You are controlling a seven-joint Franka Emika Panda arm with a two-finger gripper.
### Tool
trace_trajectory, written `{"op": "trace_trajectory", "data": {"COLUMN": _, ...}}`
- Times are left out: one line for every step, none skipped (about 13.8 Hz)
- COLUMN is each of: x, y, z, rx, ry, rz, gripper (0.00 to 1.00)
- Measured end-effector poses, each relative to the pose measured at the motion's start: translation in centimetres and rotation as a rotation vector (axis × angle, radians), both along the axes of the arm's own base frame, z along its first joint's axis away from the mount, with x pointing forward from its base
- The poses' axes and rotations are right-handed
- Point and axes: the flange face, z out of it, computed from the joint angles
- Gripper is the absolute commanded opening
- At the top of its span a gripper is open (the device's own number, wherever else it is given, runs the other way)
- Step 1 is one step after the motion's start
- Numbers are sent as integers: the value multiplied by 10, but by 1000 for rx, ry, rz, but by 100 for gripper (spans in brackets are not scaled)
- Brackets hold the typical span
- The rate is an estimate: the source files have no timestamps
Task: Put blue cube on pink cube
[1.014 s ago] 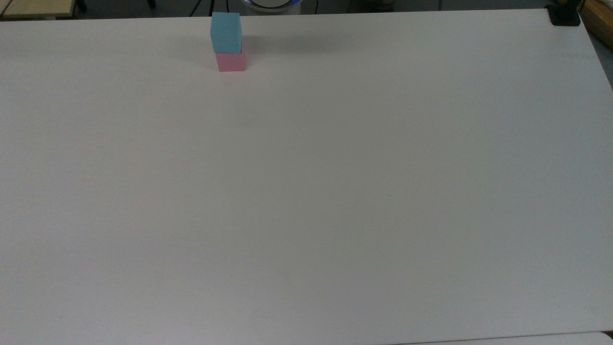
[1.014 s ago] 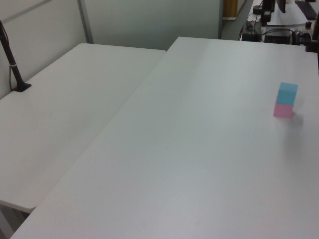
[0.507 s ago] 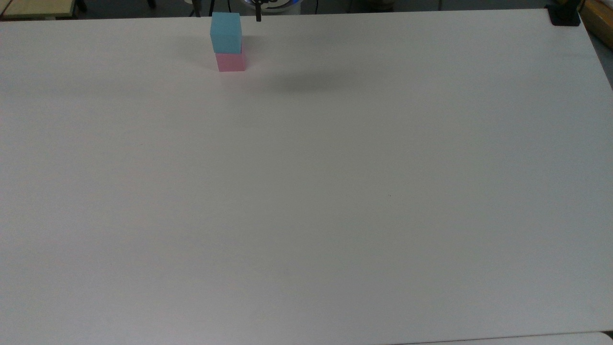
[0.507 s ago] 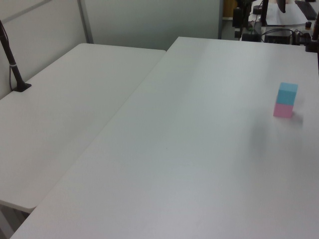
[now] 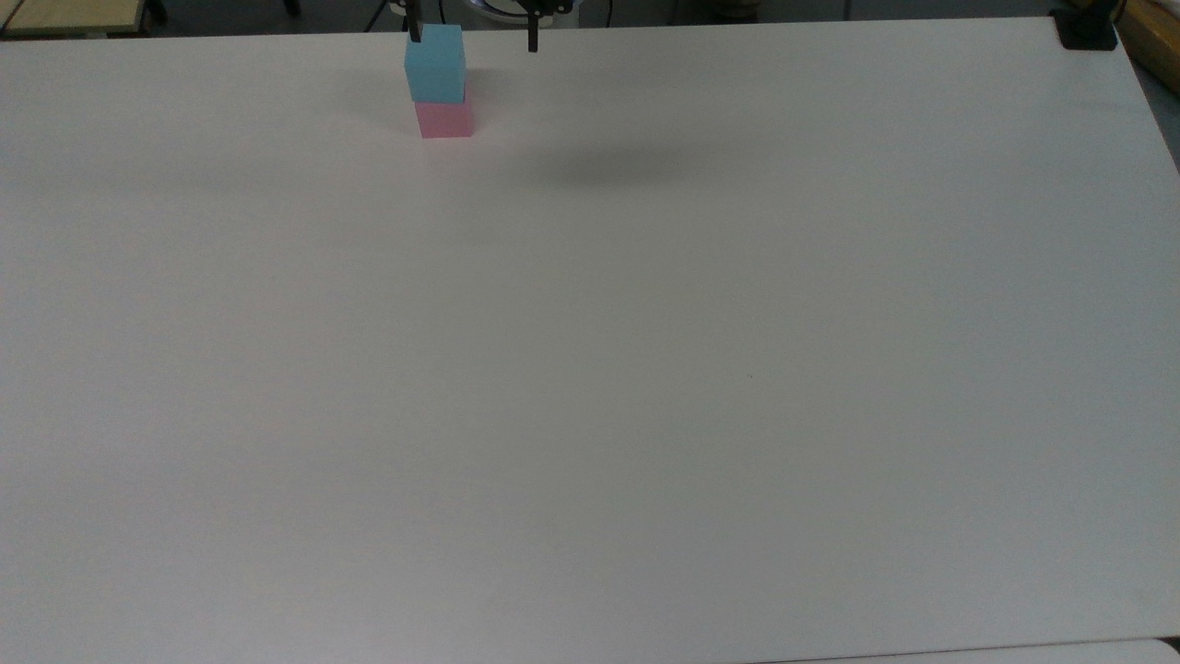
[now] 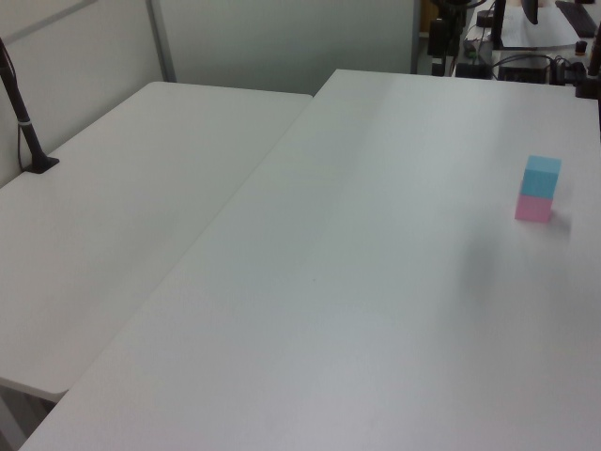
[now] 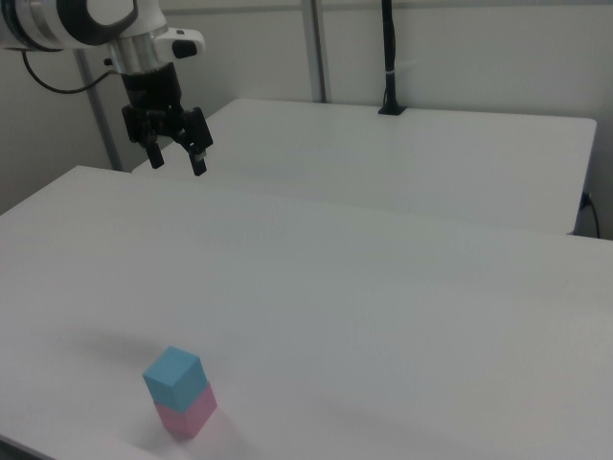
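Gripper, right view: gripper (image 7: 178, 158) hangs high over the table (image 7: 383, 287), jaws spread wide, holding nothing, well apart from the stack.
Cubes, right view: blue cube (image 7: 173, 375) sits square on pink cube (image 7: 189, 414), near the table's front edge.
Top view: two dark fingertips (image 5: 532, 41) poke in at the top edge where a second ago there were none; blue cube (image 5: 434, 63) hasn't budged on pink cube (image 5: 445, 120).
Left view: stack unchanged, blue cube (image 6: 542, 175) over pink cube (image 6: 533, 208).
Meaning: looks done to me.
Count: one blue, one pink, one gripper.
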Motion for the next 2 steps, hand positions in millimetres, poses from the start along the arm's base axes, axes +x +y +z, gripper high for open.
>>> {"op": "trace_trajectory", "data": {"x": 0, "y": 1, "z": 0, "rx": 0, "ry": 0, "rz": -2, "gripper": 100}}
{"op": "trace_trajectory", "data": {"x": 0, "y": -2, "z": 0, "rx": 0, "ry": 0, "rz": -7, "gripper": 100}}
